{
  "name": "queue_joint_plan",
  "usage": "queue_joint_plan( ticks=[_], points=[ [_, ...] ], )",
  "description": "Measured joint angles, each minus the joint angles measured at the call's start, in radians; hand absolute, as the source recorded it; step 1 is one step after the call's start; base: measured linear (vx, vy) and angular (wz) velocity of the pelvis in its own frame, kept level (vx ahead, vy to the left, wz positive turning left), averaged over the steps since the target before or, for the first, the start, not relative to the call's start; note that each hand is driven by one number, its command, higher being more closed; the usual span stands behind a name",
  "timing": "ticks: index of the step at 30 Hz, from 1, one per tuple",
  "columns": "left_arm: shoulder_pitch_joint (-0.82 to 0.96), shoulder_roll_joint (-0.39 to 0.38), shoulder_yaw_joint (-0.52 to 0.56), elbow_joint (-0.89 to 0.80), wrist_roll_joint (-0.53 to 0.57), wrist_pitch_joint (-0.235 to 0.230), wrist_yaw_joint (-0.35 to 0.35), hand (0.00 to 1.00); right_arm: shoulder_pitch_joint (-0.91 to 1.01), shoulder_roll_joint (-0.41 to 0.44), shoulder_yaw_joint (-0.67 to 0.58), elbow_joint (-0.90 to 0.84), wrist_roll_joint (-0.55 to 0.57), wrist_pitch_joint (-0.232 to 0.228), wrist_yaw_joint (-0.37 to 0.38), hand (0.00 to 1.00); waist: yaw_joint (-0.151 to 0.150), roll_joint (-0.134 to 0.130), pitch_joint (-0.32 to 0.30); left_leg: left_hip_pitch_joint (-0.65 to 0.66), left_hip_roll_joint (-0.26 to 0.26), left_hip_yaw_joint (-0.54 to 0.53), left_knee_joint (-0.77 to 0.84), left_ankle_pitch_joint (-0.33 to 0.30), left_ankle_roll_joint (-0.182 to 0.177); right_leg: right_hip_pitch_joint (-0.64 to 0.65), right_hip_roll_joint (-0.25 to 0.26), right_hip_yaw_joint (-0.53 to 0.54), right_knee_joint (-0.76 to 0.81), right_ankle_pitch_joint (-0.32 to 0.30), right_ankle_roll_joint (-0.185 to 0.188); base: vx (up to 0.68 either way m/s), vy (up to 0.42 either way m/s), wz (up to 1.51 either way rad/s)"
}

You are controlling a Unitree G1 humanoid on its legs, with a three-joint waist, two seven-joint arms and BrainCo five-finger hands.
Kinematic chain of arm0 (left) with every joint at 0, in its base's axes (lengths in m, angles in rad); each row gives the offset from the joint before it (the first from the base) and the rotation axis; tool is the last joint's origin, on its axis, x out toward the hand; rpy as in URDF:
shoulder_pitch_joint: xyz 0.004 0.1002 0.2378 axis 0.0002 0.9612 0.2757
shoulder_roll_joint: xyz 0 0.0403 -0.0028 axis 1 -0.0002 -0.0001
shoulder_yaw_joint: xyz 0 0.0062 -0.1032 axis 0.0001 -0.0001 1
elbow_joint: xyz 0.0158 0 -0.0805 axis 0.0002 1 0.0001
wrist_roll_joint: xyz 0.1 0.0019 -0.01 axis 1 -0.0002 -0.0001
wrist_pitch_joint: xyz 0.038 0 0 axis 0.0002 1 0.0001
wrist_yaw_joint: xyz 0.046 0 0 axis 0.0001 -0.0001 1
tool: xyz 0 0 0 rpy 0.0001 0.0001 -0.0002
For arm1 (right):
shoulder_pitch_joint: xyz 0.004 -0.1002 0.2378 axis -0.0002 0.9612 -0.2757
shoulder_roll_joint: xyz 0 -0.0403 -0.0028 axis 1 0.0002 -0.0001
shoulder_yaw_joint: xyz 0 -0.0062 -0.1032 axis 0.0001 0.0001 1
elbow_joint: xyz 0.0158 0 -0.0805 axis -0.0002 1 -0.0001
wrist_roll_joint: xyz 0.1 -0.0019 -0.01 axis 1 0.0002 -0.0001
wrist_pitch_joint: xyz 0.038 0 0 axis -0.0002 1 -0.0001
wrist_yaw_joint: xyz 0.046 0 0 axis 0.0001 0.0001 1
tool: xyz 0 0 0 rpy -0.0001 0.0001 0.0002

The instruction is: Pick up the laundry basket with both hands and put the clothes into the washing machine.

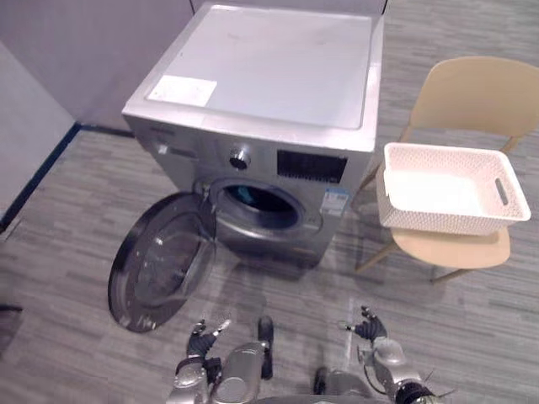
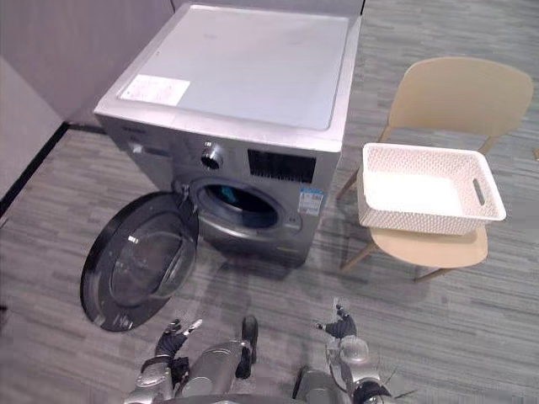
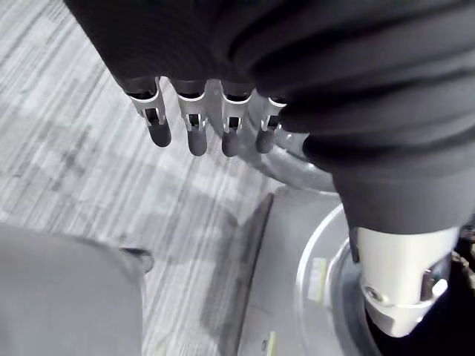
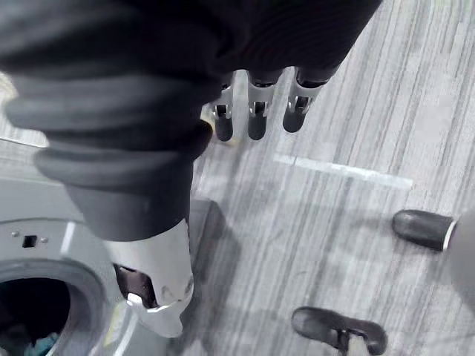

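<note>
Both hands hung low in front of the machine, well apart from the basket: left hand [image 1: 200, 338] with fingers straight and loose, holding nothing, right hand [image 1: 370, 330] the same. The white perforated plastic laundry basket [image 1: 438, 220] sat on the seat of the pale wooden chair [image 1: 476, 93], just right of the silver front-loading washing machine [image 1: 261, 76]. It looked light and stiff, probably a bit slick, so the slot handle [image 1: 502, 191] cut in its short end seemed the place to grip, with the opposite end for the other hand. Its inside read plain white, with no clothes I could make out. The round glass door [image 1: 160, 265] stood swung wide, and a blue-green bit of cloth [image 1: 244, 195] showed in the drum
</note>
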Motion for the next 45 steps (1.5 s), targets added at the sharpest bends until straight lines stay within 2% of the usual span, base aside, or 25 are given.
queue_joint_plan(
  ticks=[1, 2, 3, 5, 6, 7, 8, 9, 10, 13, 14, 18, 22, 25, 28, 29, 32, 34, 37, 39, 43, 45],
  points=[
    [0.001, 0.001, -0.001, 0.0, 0.0, 0.0, 0.0, 0.0, 0.009, 0.0, -0.015, -0.002, 0.0, 0.0, 0.0, 0.0, -0.002, 0.0, 0.0, 0.011, 0.003, 0.003, -0.043, -0.042, -0.053, -0.001, -0.002, -0.031, -0.019, 0.022, -0.016, -0.33, -0.075, 0.56],
    [-0.001, 0.001, -0.002, -0.001, 0.0, 0.0, 0.0, 0.0, 0.012, -0.001, -0.022, -0.002, 0.0, 0.0, 0.0, 0.0, -0.004, -0.011, 0.0, 0.006, 0.0, 0.015, -0.043, -0.049, -0.063, -0.002, -0.013, -0.043, -0.034, 0.031, -0.022, -0.3, -0.033, 0.47],
    [-0.006, 0.006, -0.004, -0.012, 0.001, -0.001, 0.0, 0.0, 0.015, -0.001, -0.04, -0.001, 0.0, -0.001, 0.0, 0.0, -0.003, -0.025, 0.008, -0.002, -0.005, 0.037, -0.003, -0.048, -0.048, -0.012, -0.034, -0.05, -0.037, 0.037, -0.036, -0.26, 0.01, 0.3],
    [-0.01, 0.01, -0.006, -0.012, 0.001, -0.002, 0.004, 0.0, 0.031, -0.017, -0.057, -0.002, -0.003, 0.0, -0.001, 0.0, -0.006, -0.039, 0.003, -0.009, -0.004, 0.042, 0.183, -0.089, -0.001, -0.036, -0.087, -0.068, -0.044, 0.07, -0.028, -0.22, 0.037, 0.26],
    [-0.009, 0.007, -0.014, -0.013, 0.001, -0.002, 0.009, 0.0, 0.039, -0.022, -0.057, -0.002, -0.004, 0.0, -0.001, 0.0, -0.009, -0.039, 0.003, 0.003, 0.002, 0.033, 0.211, -0.094, 0.006, -0.039, -0.096, -0.069, -0.05, 0.078, -0.023, -0.13, 0.107, 0.24],
    [0.002, 0.001, -0.029, -0.029, 0.001, -0.001, 0.012, 0.0, 0.054, -0.036, -0.058, -0.001, -0.005, 0.001, -0.001, 0.0, -0.015, -0.022, -0.005, 0.049, 0.019, 0.02, 0.218, -0.103, 0.001, -0.042, -0.102, -0.07, -0.059, 0.09, -0.01, -0.08, 0.159, 0.28],
    [0.015, -0.004, -0.041, -0.074, 0.0, -0.001, 0.012, 0.0, 0.066, -0.041, -0.063, -0.003, -0.008, 0.002, -0.001, 0.0, -0.034, -0.001, -0.017, 0.117, 0.035, -0.008, 0.123, -0.125, -0.022, -0.042, -0.1, -0.082, -0.069, 0.104, 0.012, -0.05, 0.161, 0.3],
    [0.015, -0.003, -0.049, -0.095, 0.001, -0.001, 0.012, 0.0, 0.07, -0.041, -0.07, -0.003, -0.01, 0.002, 0.0, 0.0, -0.041, 0.007, -0.022, 0.139, 0.037, -0.023, 0.074, -0.124, -0.022, -0.043, -0.099, -0.09, -0.071, 0.108, 0.018, -0.02, 0.181, 0.45],
    [0.011, 0.004, -0.07, -0.156, 0.001, -0.002, 0.013, 0.0, 0.082, -0.041, -0.096, -0.004, -0.012, 0.002, 0.0, 0.0, -0.056, 0.028, -0.035, 0.168, 0.041, -0.036, -0.001, -0.123, -0.021, -0.041, -0.099, -0.114, -0.08, 0.12, 0.033, -0.01, 0.161, 0.4],
    [-0.019, 0.047, -0.111, -0.299, 0.007, -0.023, 0.018, 0.0, 0.112, 0.01, -0.106, -0.006, -0.013, 0.002, 0.0, 0.0, -0.056, -0.013, -0.045, 0.174, 0.006, -0.061, -0.024, -0.105, -0.018, 0.01, -0.119, -0.146, -0.161, 0.177, 0.067, 0.0, 0.162, 0.34],
    [-0.024, 0.052, -0.111, -0.322, 0.011, -0.023, 0.019, 0.0, 0.119, 0.015, -0.106, -0.008, -0.013, 0.002, 0.0, 0.0, -0.056, -0.018, -0.047, 0.179, -0.001, -0.062, -0.024, -0.104, -0.016, 0.021, -0.124, -0.149, -0.172, 0.183, 0.069, 0.02, 0.137, 0.26],
    [-0.053, 0.118, -0.069, -0.45, 0.049, -0.048, 0.059, 0.0, 0.138, 0.022, -0.104, -0.029, -0.028, 0.001, 0.001, 0.0, -0.059, -0.018, -0.058, 0.205, -0.035, -0.056, -0.057, -0.097, 0.003, 0.052, -0.14, -0.146, -0.227, 0.218, 0.093, 0.0, 0.099, -0.01],
    [-0.109, 0.213, 0.069, -0.504, 0.091, -0.063, 0.124, 0.0, 0.142, 0.021, -0.102, -0.043, -0.033, 0.001, 0.001, 0.0, -0.058, -0.023, -0.061, 0.207, -0.038, -0.032, -0.087, -0.085, 0.019, 0.052, -0.134, -0.133, -0.285, 0.258, 0.094, 0.0, 0.033, -0.18],
    [-0.141, 0.299, 0.165, -0.497, 0.154, -0.06, 0.159, 0.0, 0.145, 0.019, -0.102, -0.049, -0.04, 0.001, 0.004, 0.0, -0.057, -0.031, -0.063, 0.209, -0.037, -0.003, -0.096, -0.085, 0.019, 0.05, -0.128, -0.108, -0.318, 0.277, 0.096, 0.04, -0.001, -0.25],
    [-0.211, 0.396, 0.22, -0.402, 0.168, -0.058, 0.186, 0.0, 0.141, 0.012, -0.099, -0.054, -0.04, 0.0, 0.006, 0.0, -0.055, -0.044, -0.063, 0.199, -0.035, 0.014, -0.098, -0.086, 0.021, 0.033, -0.122, -0.081, -0.337, 0.293, 0.092, 0.04, -0.01, -0.25],
    [-0.253, 0.442, 0.235, -0.348, 0.168, -0.056, 0.191, 0.0, 0.13, 0.009, -0.099, -0.058, -0.039, 0.0, 0.007, 0.0, -0.055, -0.054, -0.058, 0.172, -0.033, 0.024, -0.092, -0.086, 0.021, 0.004, -0.117, -0.065, -0.339, 0.301, 0.088, 0.01, -0.007, -0.25],
    [-0.329, 0.505, 0.248, -0.242, 0.167, -0.041, 0.191, 0.0, 0.11, 0.008, -0.096, -0.068, -0.039, -0.001, 0.008, 0.0, -0.055, -0.083, -0.037, 0.124, -0.022, 0.035, -0.068, -0.087, 0.022, -0.038, -0.108, -0.052, -0.346, 0.322, 0.076, -0.01, -0.016, -0.17],
    [-0.406, 0.554, 0.248, -0.135, 0.167, -0.029, 0.188, 0.0, 0.08, 0.005, -0.083, -0.08, -0.037, -0.002, 0.008, 0.0, -0.053, -0.119, 0.01, 0.079, -0.01, 0.054, -0.013, -0.105, 0.035, -0.069, -0.097, -0.029, -0.345, 0.344, 0.064, -0.06, 0.001, -0.28],
    [-0.512, 0.594, 0.229, -0.029, 0.168, -0.018, 0.186, 0.0, 0.052, -0.008, -0.06, -0.125, -0.025, -0.022, 0.007, 0.0, -0.052, -0.148, 0.057, -0.024, 0.013, 0.075, 0.07, -0.132, 0.034, -0.149, -0.087, 0.002, -0.342, 0.376, 0.053, -0.15, 0.003, -0.26],
    [-0.57, 0.607, 0.196, 0.015, 0.181, -0.012, 0.178, 0.0, 0.039, -0.014, -0.009, -0.161, -0.003, -0.04, 0.008, 0.0, -0.05, -0.155, 0.098, -0.08, 0.037, 0.081, 0.137, -0.157, 0.032, -0.183, -0.069, 0.027, -0.342, 0.409, 0.041, -0.16, 0.016, -0.31],
    [-0.636, 0.604, 0.158, 0.043, 0.19, -0.008, 0.147, 0.0, 0.025, -0.004, 0.055, -0.18, 0.01, -0.042, 0.008, 0.0, -0.05, -0.17, 0.125, -0.15, 0.077, 0.088, 0.218, -0.196, 0.01, -0.222, -0.043, 0.055, -0.342, 0.428, 0.031, -0.13, -0.023, -0.24],
    [-0.652, 0.591, 0.17, 0.045, 0.186, -0.009, 0.161, 0.0, 0.016, -0.003, 0.066, -0.18, 0.012, -0.043, 0.008, 0.0, -0.05, -0.174, 0.13, -0.178, 0.094, 0.091, 0.243, -0.205, 0.007, -0.241, -0.03, 0.075, -0.344, 0.428, 0.031, -0.1, -0.05, -0.18]
  ],
)
